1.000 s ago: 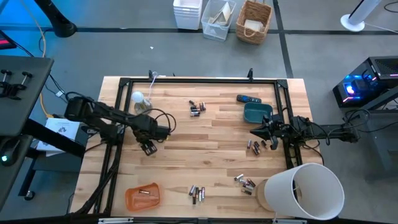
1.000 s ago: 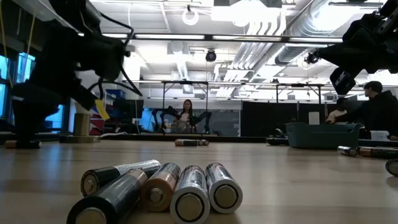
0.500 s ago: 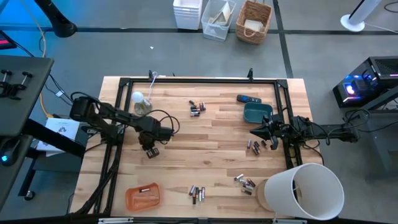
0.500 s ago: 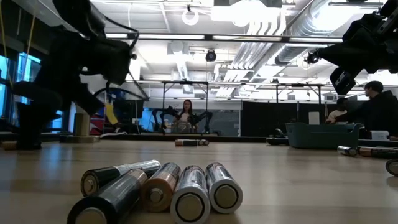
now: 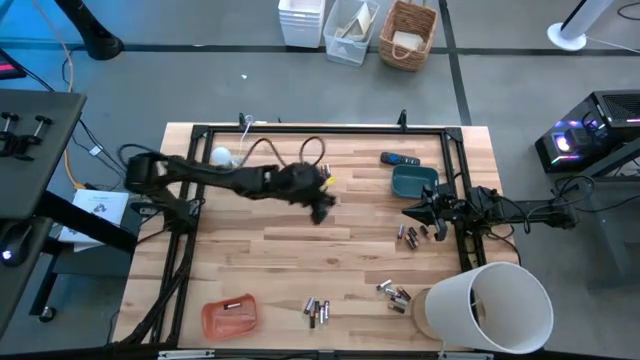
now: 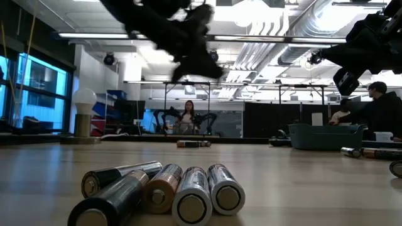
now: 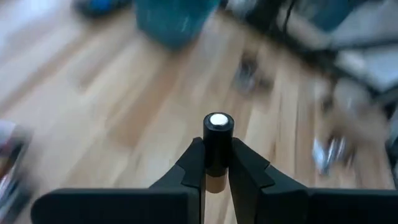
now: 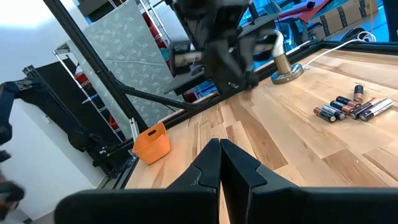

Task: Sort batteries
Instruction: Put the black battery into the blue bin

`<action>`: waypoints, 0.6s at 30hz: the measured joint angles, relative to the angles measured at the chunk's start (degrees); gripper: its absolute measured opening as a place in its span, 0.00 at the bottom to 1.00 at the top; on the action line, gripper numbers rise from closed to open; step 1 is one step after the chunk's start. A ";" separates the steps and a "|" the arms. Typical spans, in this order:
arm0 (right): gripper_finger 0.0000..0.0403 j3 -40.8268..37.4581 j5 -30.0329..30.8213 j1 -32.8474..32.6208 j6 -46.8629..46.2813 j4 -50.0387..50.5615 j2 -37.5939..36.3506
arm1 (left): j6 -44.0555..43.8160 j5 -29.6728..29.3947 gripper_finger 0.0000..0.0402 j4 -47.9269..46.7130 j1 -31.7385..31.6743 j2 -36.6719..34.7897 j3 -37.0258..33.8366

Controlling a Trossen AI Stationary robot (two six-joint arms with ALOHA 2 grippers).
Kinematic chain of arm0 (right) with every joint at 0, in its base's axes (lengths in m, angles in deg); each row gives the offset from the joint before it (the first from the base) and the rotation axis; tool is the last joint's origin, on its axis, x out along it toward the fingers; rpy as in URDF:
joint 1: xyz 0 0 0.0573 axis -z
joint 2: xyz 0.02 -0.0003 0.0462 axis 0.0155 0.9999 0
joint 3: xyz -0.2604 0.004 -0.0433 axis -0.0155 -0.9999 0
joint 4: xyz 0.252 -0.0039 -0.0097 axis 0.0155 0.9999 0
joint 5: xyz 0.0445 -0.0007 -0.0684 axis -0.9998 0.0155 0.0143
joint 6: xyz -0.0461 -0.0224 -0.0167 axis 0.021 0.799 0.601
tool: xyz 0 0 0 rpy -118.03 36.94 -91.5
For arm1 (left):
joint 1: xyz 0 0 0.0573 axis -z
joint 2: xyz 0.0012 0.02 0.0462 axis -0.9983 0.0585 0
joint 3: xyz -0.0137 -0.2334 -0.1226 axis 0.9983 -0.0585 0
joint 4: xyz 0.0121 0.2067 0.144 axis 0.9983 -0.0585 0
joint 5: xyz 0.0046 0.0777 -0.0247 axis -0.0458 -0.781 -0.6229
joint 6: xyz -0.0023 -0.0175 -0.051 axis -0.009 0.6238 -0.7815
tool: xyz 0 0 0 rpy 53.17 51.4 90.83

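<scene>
Gripping one battery [image 7: 218, 146] upright, the left gripper [image 5: 320, 207] hangs above the bare wooden table [image 5: 300, 250].
Its fingers [image 7: 249, 171] clamp a dark cylinder with a copper base and silvery cap; everything behind is smeared. Other batteries lie in loose clusters: one [image 5: 317, 174] beyond the gripper, one [image 5: 317, 312] at the near edge. Well right of it, beside the teal bin [image 5: 413, 181], the right gripper [image 5: 412, 211] waits pinched shut on nothing.

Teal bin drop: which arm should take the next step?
Left. The left gripper is shut on a black cylindrical battery with a copper band, mid-table and pointed toward the teal plastic bin. The right gripper is shut on nothing, parked by the table's right edge.
</scene>
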 joint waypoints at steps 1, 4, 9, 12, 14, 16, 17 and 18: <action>0.00 0.01 -0.01 0.01 0.00 0.00 0.01 | 0.19 0.22 0.08 3.20 -0.47 2.14 2.04; 0.00 0.00 0.00 0.02 0.00 0.00 0.02 | 1.27 0.46 0.08 9.31 -1.73 9.41 8.57; 0.00 0.01 -0.01 0.02 0.00 0.00 0.02 | 3.44 0.71 0.08 13.84 -3.01 21.13 19.95; 0.00 0.00 -0.01 0.01 0.00 0.00 0.00 | 4.13 0.74 0.08 14.45 -3.79 26.62 26.83; 0.00 0.00 0.00 0.02 0.00 0.00 0.02 | 4.09 0.74 0.08 13.96 -4.26 30.42 30.59; 0.00 -0.01 -0.01 0.01 0.00 0.00 0.01 | 4.08 0.75 0.08 13.81 -4.60 34.06 34.28; 0.00 -0.01 0.00 0.00 0.00 0.00 0.00 | 4.08 0.91 0.08 14.16 -4.81 35.51 36.03; 0.00 0.01 0.00 0.01 0.00 0.00 0.00 | 4.07 1.33 0.08 14.26 -4.96 36.73 37.70</action>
